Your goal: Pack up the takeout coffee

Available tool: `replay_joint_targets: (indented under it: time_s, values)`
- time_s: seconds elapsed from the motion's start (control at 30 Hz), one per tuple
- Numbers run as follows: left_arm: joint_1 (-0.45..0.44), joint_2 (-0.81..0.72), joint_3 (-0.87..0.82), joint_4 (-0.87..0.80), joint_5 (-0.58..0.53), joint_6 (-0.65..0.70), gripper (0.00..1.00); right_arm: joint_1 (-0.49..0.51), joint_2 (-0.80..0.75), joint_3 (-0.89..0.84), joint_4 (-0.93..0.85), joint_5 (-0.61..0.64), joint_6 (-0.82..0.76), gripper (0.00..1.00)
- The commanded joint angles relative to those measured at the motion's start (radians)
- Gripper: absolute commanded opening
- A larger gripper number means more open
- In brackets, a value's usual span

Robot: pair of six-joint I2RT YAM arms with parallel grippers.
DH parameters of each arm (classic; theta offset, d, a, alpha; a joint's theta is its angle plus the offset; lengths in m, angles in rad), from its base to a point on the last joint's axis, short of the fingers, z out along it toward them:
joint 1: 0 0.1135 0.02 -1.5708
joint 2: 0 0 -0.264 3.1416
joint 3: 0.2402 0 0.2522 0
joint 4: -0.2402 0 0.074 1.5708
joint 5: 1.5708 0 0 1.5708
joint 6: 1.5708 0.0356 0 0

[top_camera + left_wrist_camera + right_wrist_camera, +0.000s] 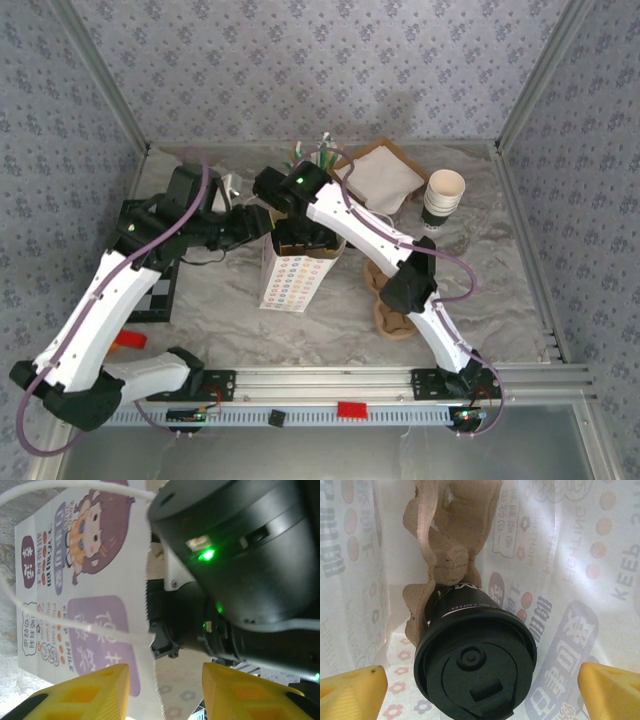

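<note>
Right claw, wide, straddles lidded cup inside bag; left claw, parted about bag rim, presumably steadies the opening

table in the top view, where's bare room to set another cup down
Widest bare patch of table: right side, between the paper cup stack, the cardboard carriers and the right rail. A smaller strip lies between the bag and the front rail. Crowded: back centre, where the left gripper and right gripper meet at the bag, beside the napkins.
</note>
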Motion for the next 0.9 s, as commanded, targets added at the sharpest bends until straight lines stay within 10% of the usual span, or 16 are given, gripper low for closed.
replay_joint_targets:
  time_s: [0.0,0.87]
  values:
    - [-0.012,0.034,0.033,-0.039,-0.032,0.037,0.42,0.008,0.023,0.026,-0.049,0.024,-0.012,1.00]
    - [-0.010,0.052,-0.062,-0.101,-0.145,0.057,0.00,0.000,0.005,0.097,-0.067,-0.026,-0.005,1.00]
